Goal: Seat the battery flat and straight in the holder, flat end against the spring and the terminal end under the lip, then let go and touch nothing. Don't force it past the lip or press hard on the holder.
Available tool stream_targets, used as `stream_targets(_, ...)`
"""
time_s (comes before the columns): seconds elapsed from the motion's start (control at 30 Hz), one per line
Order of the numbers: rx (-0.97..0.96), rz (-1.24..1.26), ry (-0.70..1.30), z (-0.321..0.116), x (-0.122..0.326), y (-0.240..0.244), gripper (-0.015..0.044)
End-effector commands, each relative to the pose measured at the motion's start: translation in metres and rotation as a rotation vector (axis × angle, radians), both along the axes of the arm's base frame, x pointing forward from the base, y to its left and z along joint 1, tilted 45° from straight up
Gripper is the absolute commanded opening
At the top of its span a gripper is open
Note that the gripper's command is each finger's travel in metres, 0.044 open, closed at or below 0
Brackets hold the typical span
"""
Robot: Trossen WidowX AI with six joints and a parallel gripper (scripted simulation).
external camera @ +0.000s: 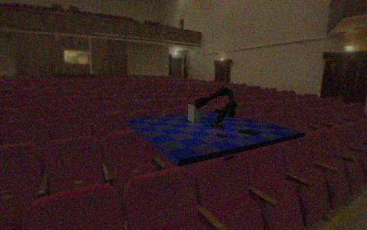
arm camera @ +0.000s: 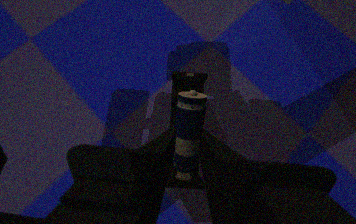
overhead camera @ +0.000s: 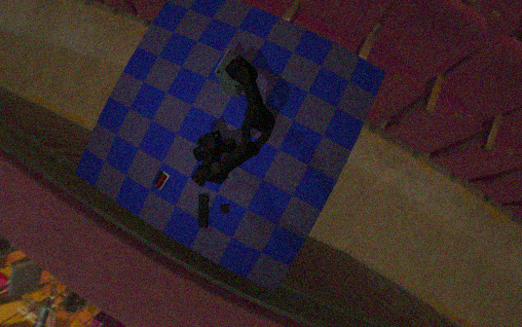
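Note:
In the wrist view the battery (arm camera: pixel 188 120), blue with pale bands, is over the dark holder (arm camera: pixel 190 78). Its terminal end faces the holder's far end wall and looks raised, with its round cap and nub showing. The flat end is lower, at the near end of the holder. The battery looks tilted, not flat, and a dark gap shows between cap and end wall. The spring and any contact there are too dark to tell. My gripper (arm camera: pixel 187 131) is shut on the battery, with one dark finger on each side. In the exterior view the gripper (external camera: pixel 216 123) is low, close to the table.
A small red and white object (overhead camera: pixel 162 180) (external camera: pixel 222 135) lies on the blue and grey checkered table (overhead camera: pixel 270 199) (external camera: pixel 192 148). A long dark block (overhead camera: pixel 203 210) (external camera: pixel 248 132) and a small dark square (overhead camera: pixel 225 208) lie nearby. A pale box (external camera: pixel 192 113) stands by the arm's base.

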State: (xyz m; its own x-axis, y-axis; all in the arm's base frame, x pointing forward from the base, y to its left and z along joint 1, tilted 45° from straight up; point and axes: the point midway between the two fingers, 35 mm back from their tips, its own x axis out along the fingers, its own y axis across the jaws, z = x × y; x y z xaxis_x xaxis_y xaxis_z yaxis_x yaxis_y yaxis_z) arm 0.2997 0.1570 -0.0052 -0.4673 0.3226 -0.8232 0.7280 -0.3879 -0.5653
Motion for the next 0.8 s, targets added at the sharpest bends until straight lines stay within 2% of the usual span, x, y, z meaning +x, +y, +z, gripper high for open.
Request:
stream_targets(0.0,0.018,-0.009,-0.013,0.0021,0.0038,0.0035,0.0075)
stream_targets(0.77,0.088,-0.058,-0.055,-0.004,0.0044,0.003,0.0075)
